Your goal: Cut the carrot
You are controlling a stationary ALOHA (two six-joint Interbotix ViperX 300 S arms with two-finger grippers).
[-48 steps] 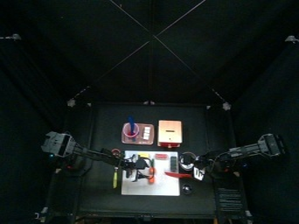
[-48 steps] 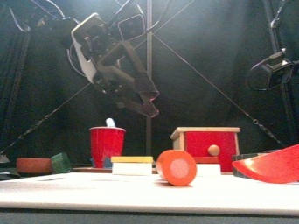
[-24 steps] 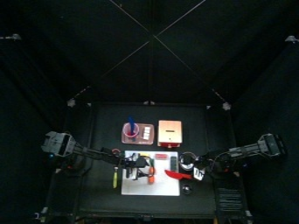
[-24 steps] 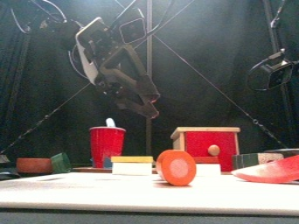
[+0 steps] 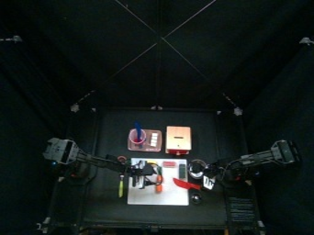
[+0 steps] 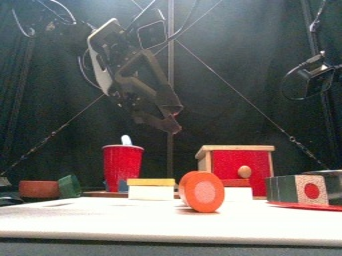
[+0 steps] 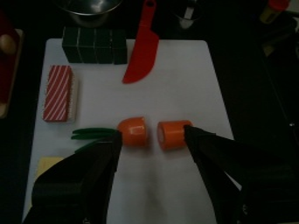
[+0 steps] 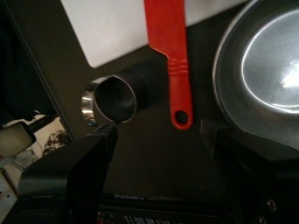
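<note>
The carrot [image 7: 152,132] is lying in two pieces on the white cutting board [image 7: 222,87], near its middle. The left tool [image 7: 149,162] is hovering spread wide above it. The right tool [image 8: 158,144] is gaping over the red knife [image 8: 170,52], gripping nothing.

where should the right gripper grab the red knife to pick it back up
Grip the red knife by its handle, the narrow rounded end lying off the white cutting board on the dark table. Come straight down from above with jaws across the handle's width: it lies flat, slim and clear there, while the blade rests on the board. The open right gripper seems close to that end.
</note>
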